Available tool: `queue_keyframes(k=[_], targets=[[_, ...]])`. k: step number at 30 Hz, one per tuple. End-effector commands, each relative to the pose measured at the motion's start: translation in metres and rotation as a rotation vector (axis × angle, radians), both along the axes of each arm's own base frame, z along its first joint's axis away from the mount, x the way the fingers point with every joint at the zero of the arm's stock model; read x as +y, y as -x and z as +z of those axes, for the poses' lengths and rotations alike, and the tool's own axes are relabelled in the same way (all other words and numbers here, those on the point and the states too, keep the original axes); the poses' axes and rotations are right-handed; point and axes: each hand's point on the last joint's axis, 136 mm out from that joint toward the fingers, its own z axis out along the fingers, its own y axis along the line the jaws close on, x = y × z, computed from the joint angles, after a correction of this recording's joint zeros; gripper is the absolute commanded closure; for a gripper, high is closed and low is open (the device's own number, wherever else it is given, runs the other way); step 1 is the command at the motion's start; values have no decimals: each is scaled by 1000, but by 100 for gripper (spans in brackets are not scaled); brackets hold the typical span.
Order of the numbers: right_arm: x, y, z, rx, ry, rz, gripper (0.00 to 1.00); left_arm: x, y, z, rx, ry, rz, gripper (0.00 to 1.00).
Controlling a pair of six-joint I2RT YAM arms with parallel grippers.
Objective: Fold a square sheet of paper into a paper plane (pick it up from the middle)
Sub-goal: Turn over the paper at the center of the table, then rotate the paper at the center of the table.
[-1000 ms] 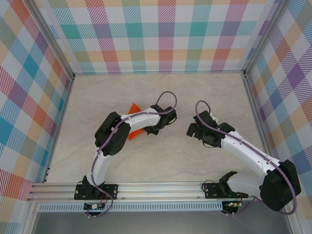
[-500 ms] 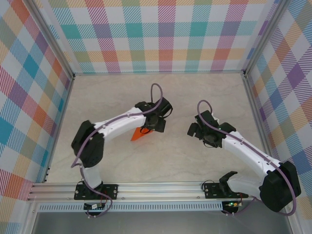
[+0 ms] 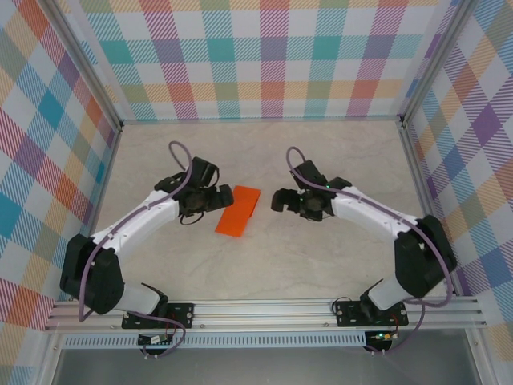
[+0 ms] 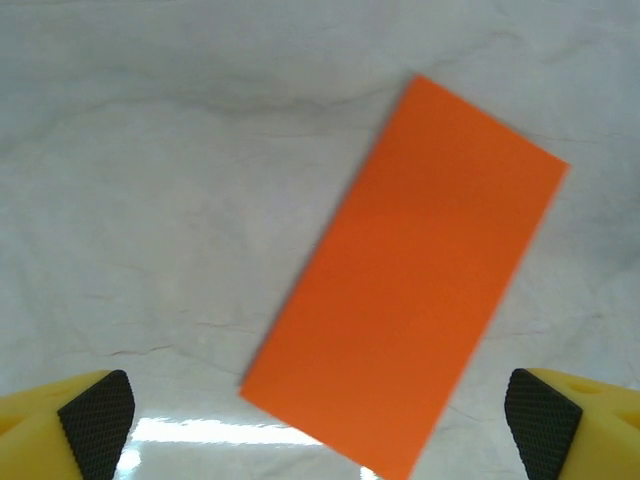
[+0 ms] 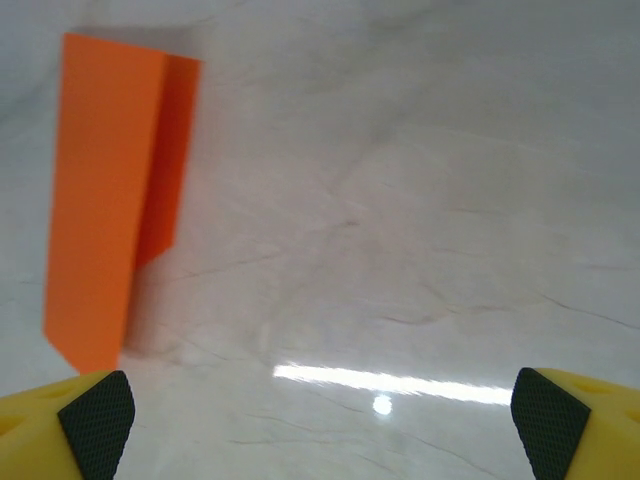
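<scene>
Paper (image 3: 238, 212) lies half-folded mid-frame, left gripper (image 3: 215, 197) and right gripper (image 3: 278, 201) both released; next probably needs a corner pinch.

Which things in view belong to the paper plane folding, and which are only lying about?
Belong to the job: orange paper, folded to a rectangle; left gripper, open; right gripper, open.
Not part of it: table; checked walls; metal rail at the near edge.
</scene>
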Motion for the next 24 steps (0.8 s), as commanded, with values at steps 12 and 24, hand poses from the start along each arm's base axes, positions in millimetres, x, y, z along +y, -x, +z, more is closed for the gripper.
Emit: queue_keyframes(k=[12, 24], targets=[[181, -32, -14, 86, -265, 298, 1, 78, 30, -26, 46, 60, 283, 0], [176, -29, -70, 167, -102, 304, 3, 87, 32, -31, 54, 62, 319, 0]])
